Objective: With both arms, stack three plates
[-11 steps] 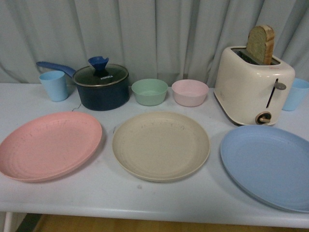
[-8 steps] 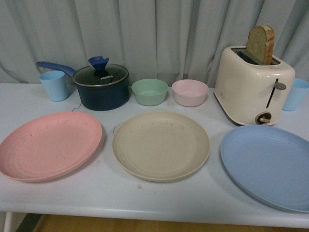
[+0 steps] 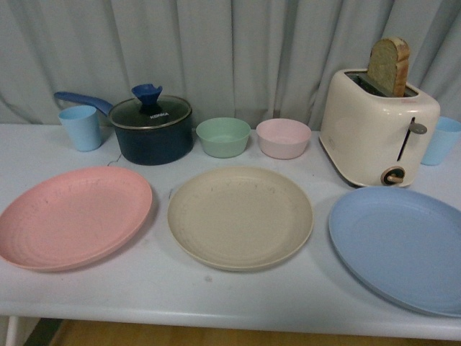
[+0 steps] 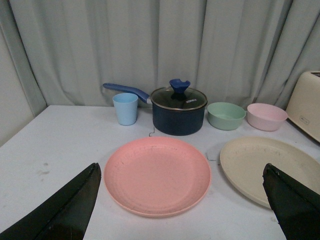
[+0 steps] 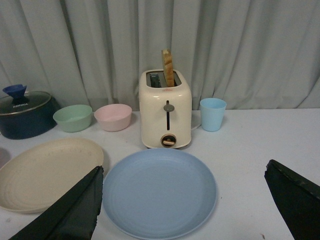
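Three plates lie side by side on the white table. The pink plate [image 3: 72, 216] is on the left, the beige plate [image 3: 240, 216] in the middle, the light blue plate [image 3: 403, 245] on the right. None overlaps another. In the front view neither arm shows. My left gripper [image 4: 182, 200] hangs open above the table, short of the pink plate [image 4: 157, 175], with the beige plate [image 4: 267, 165] beside it. My right gripper [image 5: 182, 200] is open too, short of the blue plate [image 5: 160, 192]. Both hold nothing.
Behind the plates stand a light blue cup [image 3: 81, 127], a dark blue lidded pot [image 3: 151, 133], a green bowl [image 3: 223, 137], a pink bowl [image 3: 283, 138], a cream toaster [image 3: 378, 133] holding a bread slice, and another blue cup [image 3: 441, 140]. A curtain closes the back.
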Tool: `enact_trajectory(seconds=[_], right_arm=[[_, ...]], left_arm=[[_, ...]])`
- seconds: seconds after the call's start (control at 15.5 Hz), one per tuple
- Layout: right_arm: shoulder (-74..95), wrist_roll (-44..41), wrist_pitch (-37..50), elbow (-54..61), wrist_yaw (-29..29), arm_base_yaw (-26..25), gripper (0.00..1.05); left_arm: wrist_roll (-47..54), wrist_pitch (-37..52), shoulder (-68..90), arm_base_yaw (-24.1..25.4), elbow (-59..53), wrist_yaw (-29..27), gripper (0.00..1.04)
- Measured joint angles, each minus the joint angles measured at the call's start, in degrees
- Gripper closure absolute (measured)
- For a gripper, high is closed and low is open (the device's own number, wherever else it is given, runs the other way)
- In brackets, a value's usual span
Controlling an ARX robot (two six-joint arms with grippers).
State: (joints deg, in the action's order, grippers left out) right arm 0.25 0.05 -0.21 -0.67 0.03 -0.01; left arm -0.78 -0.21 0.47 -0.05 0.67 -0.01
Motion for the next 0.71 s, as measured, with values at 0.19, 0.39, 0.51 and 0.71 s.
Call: enact_trajectory(seconds=[0.19, 0.39, 0.51, 0.71], right_arm=[[0.0, 0.0, 0.02, 0.0, -0.02, 0.0, 0.06], [0.0, 0.0, 0.0, 0.0, 0.0, 0.0, 0.06], [0.0, 0.0, 0.0, 0.0, 0.0, 0.0, 0.06], [0.0, 0.0, 0.02, 0.0, 0.0, 0.0, 0.06]], left_arm=[[0.0, 0.0, 0.0, 0.0, 0.0, 0.0, 0.07], [0.0, 0.0, 0.0, 0.0, 0.0, 0.0, 0.07], [0.0, 0.0, 0.0, 0.0, 0.0, 0.0, 0.07], [0.0, 0.0, 0.0, 0.0, 0.0, 0.0, 0.07]])
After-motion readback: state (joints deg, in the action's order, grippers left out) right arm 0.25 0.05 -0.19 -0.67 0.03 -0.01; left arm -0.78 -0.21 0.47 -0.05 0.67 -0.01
